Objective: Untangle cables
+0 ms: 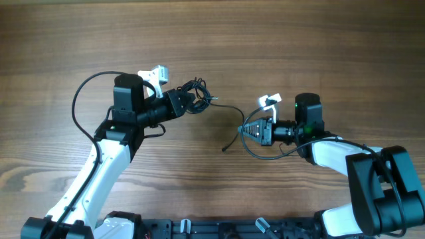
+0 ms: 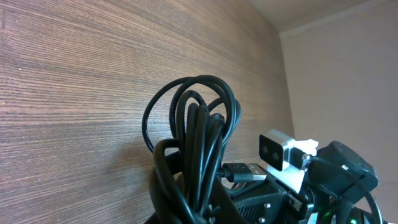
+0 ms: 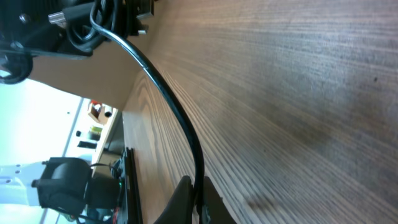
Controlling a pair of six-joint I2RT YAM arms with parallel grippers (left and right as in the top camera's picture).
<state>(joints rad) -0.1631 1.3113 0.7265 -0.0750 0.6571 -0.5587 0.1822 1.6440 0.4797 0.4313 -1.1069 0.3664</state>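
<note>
- Two end effectors are on the job, and both are clamped onto the cables (image 1: 197, 91) near the middle of the desk (image 1: 212, 40).
- The left end effector (image 1: 190, 101) is closed tight on the knotted bundle. Its wrist view shows the loops fanned upward, with a silver plug (image 2: 245, 172) poking out beside them.
- The right end effector (image 1: 247, 131) is pinched fully shut on a single strand (image 1: 229, 107) that runs from the bundle straight into its fingers.
- One loose tail (image 1: 226, 147) trails off just beside the right end effector.
- This reads as anchor-and-pull: the left pins the knot in place so the right can draw that one strand clear.
- The strand curves gently rather than running taut, so I'd judge there's some give before it bites.
- The risk, as I see it, is that a hard tug cinches the knot instead of freeing it.
</note>
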